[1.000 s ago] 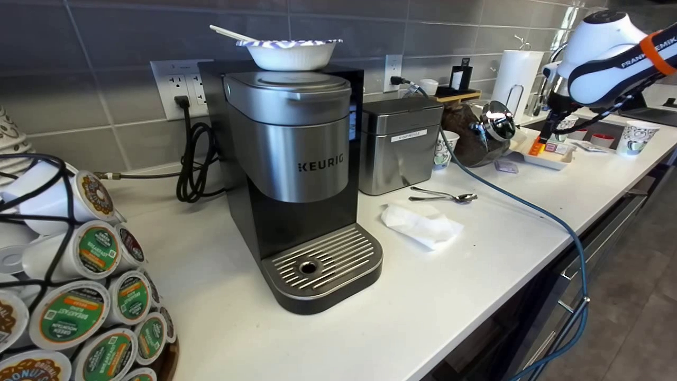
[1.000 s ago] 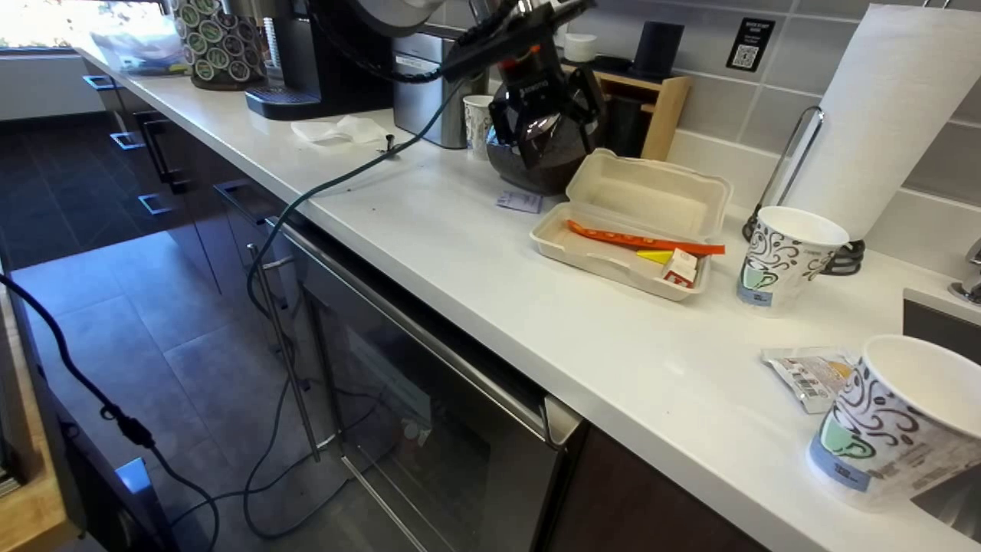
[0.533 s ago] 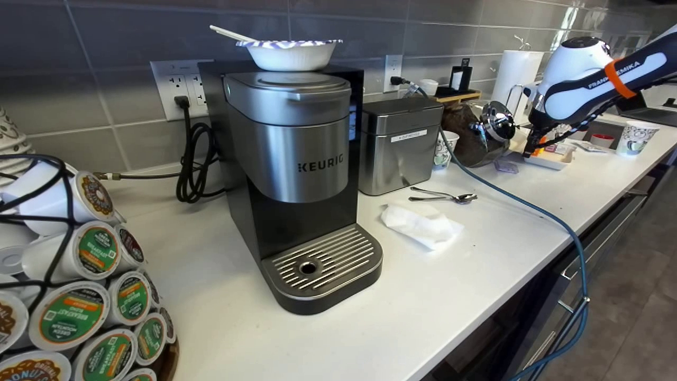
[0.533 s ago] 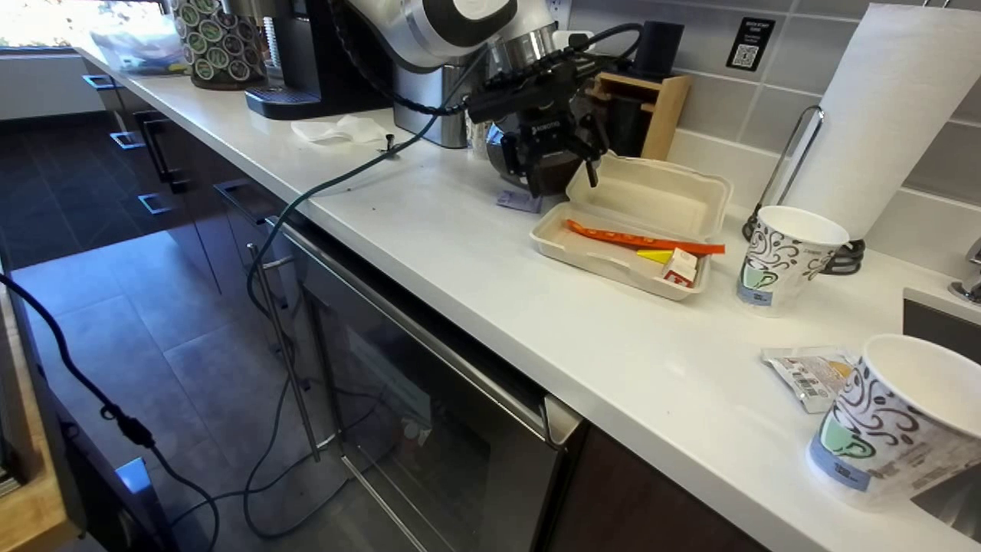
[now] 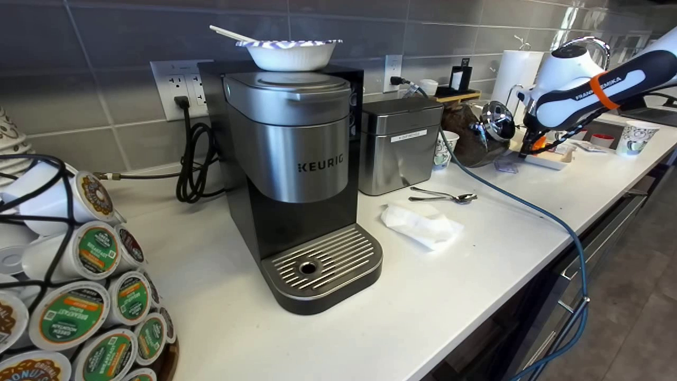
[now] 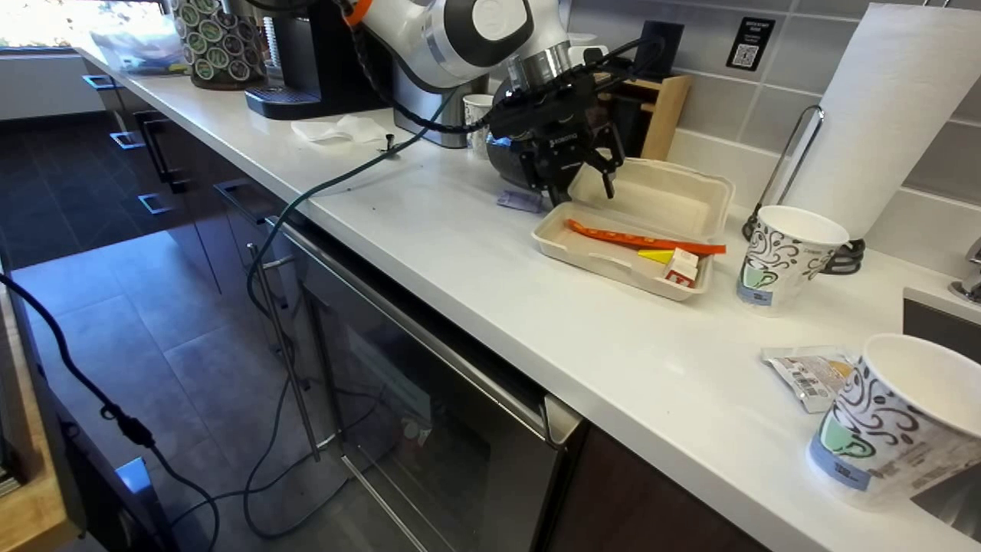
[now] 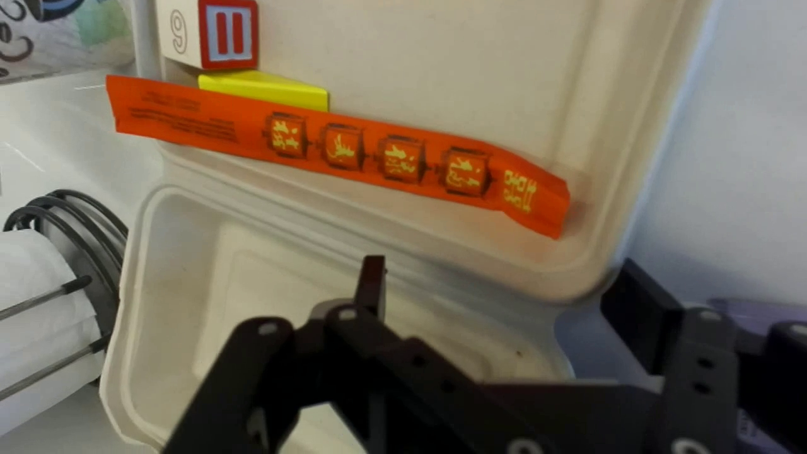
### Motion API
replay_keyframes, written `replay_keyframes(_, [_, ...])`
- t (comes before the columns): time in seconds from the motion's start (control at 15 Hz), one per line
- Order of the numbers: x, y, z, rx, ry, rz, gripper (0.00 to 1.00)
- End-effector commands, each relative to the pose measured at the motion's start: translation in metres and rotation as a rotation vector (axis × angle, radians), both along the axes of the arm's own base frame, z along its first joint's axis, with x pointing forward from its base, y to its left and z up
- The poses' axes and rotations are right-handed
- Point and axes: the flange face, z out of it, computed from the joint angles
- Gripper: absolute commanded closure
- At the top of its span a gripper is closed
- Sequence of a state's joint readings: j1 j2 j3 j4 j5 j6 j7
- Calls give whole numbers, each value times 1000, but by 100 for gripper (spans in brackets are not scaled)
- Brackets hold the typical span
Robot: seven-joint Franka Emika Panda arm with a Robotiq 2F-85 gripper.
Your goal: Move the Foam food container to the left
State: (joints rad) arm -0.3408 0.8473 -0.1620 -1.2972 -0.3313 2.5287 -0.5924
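The foam food container (image 6: 598, 259) is an off-white clamshell lying open on the counter, its lid (image 6: 667, 195) tipped back toward the wall. Its tray holds an orange-red strip (image 6: 644, 241), a yellow piece and a small toy block (image 6: 680, 268). It also shows in an exterior view (image 5: 552, 163), partly behind the gripper. My gripper (image 6: 582, 193) is open and empty at the container's end toward the coffee maker. In the wrist view (image 7: 501, 277) one finger is over the lid and the other is outside the end, with the hinge corner between them. Contact cannot be told.
A purple packet (image 6: 521, 201) lies beside the gripper. A dark glass pot (image 5: 470, 143) and metal box (image 5: 404, 153) stand toward the coffee maker (image 5: 296, 159). A paper cup (image 6: 789, 257) and paper towel roll (image 6: 897, 115) stand beyond the container. A cable (image 6: 345, 178) crosses the counter.
My gripper has come down and moved toward the container's end, with its fingers now at the hinge corner. The container seems shifted very slightly away from the coffee maker.
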Motion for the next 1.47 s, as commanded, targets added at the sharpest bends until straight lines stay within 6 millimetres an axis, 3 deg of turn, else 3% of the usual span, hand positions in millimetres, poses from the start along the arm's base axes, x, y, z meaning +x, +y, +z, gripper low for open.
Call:
replay_keyframes(0.0, [11, -6, -6, -40, 0, -8, 36])
replay_keyframes(0.07, [12, -6, -7, -42, 0, -7, 39])
replay_keyframes(0.33, [17, -7, -13, -46, -3, 3, 72])
replay_keyframes(0.6, [21, -7, -14, -37, -7, 4, 99])
replay_keyframes(1.4, [1, 33, 63, -6, -78, -23, 100])
